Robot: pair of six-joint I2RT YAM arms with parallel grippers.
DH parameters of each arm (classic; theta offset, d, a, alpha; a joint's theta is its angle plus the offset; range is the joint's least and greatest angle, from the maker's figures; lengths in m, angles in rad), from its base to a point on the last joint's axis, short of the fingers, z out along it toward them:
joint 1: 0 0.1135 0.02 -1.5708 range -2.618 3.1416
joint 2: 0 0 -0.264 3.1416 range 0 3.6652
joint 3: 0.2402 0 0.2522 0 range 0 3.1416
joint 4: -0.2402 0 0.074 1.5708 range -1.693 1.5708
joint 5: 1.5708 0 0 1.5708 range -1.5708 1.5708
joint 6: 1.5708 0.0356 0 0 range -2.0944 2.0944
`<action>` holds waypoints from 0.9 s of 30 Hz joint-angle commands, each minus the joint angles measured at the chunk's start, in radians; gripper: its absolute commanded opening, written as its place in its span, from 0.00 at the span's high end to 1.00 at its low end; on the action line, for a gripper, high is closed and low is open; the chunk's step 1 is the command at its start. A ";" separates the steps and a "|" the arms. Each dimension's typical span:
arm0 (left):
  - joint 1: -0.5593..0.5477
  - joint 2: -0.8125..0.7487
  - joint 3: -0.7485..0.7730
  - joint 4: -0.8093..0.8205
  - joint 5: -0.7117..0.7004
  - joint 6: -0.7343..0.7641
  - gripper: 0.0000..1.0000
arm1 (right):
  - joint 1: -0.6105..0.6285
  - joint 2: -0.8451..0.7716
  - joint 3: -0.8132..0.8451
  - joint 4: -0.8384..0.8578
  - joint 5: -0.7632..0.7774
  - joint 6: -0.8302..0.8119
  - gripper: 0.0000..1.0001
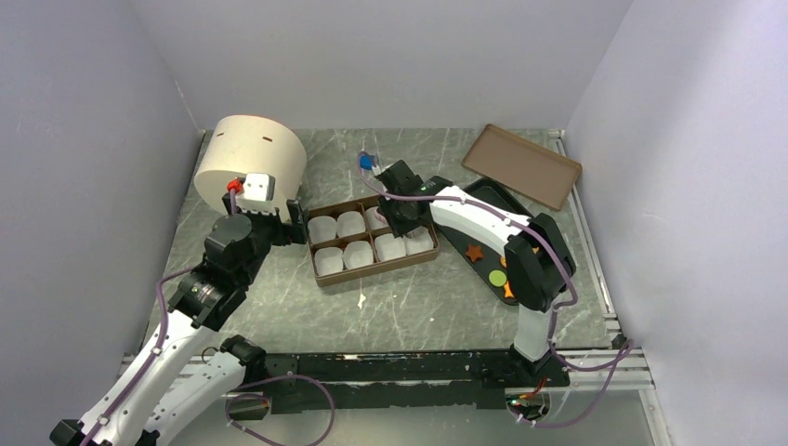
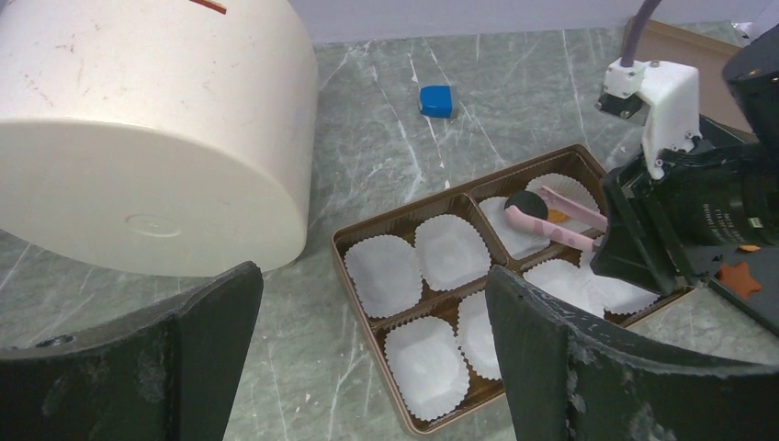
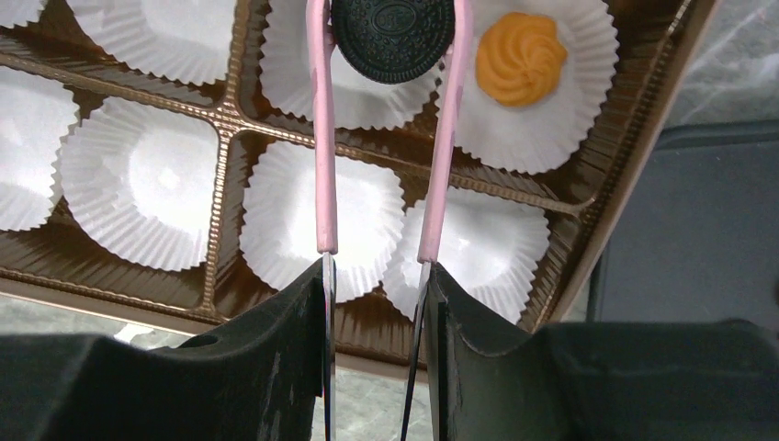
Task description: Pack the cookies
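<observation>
Paper cups (image 3: 152,188) are nested in the brown box (image 3: 634,156), an orange cookie (image 3: 521,57) in one. Over the next, a black cookie (image 3: 393,37) is pinched by pink tongs (image 3: 321,138) clenched in the right gripper (image 3: 375,285); the left gripper (image 2: 372,285) is spread wide.

Shows the left arm (image 1: 158,372) stretched from its base at the near edge toward the far left, bent at the elbow, with the left gripper (image 2: 372,276) spread wide and holding nothing. Shows the right arm (image 1: 465,216) upright from its base, folded at the elbow and stretched leftward toward the middle, with the right gripper (image 3: 375,271) partly closed, its fingers pinching the handles of pink tongs (image 3: 320,138).
</observation>
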 commanded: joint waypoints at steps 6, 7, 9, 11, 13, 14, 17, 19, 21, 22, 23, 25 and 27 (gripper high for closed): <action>0.004 -0.008 -0.004 0.039 0.010 0.025 0.04 | 0.019 0.036 0.080 0.048 -0.036 -0.016 0.64; 0.004 -0.008 -0.005 0.040 0.012 0.024 0.04 | 0.019 0.041 0.082 0.046 -0.034 -0.016 0.64; 0.003 -0.007 -0.004 0.040 0.013 0.023 0.04 | 0.021 0.047 0.087 0.042 -0.028 -0.013 0.62; 0.004 -0.007 -0.004 0.039 0.014 0.024 0.04 | 0.022 0.049 0.088 0.040 -0.027 -0.014 0.60; 0.004 -0.006 -0.005 0.040 0.014 0.025 0.04 | 0.024 0.049 0.088 0.039 -0.025 -0.013 0.59; 0.004 -0.008 -0.005 0.040 0.014 0.025 0.04 | 0.024 0.048 0.088 0.037 -0.023 -0.013 0.58; 0.005 -0.008 -0.005 0.040 0.017 0.025 0.04 | 0.025 0.047 0.090 0.029 -0.015 -0.014 0.57; 0.005 -0.006 -0.005 0.041 0.021 0.025 0.04 | 0.025 0.048 0.095 0.021 -0.010 -0.013 0.56; 0.005 -0.005 -0.004 0.042 0.023 0.025 0.04 | 0.025 0.048 0.095 0.016 -0.005 -0.012 0.54; 0.004 -0.006 -0.004 0.041 0.023 0.025 0.04 | 0.026 0.046 0.092 0.015 0.000 -0.010 0.53; 0.004 -0.006 -0.004 0.040 0.022 0.026 0.04 | 0.027 0.044 0.091 0.014 0.002 -0.010 0.53; 0.004 -0.008 -0.004 0.040 0.022 0.026 0.04 | 0.027 0.044 0.095 0.007 0.005 -0.009 0.52; 0.004 -0.007 -0.004 0.042 0.023 0.026 0.04 | 0.029 0.039 0.095 0.004 0.009 -0.007 0.52</action>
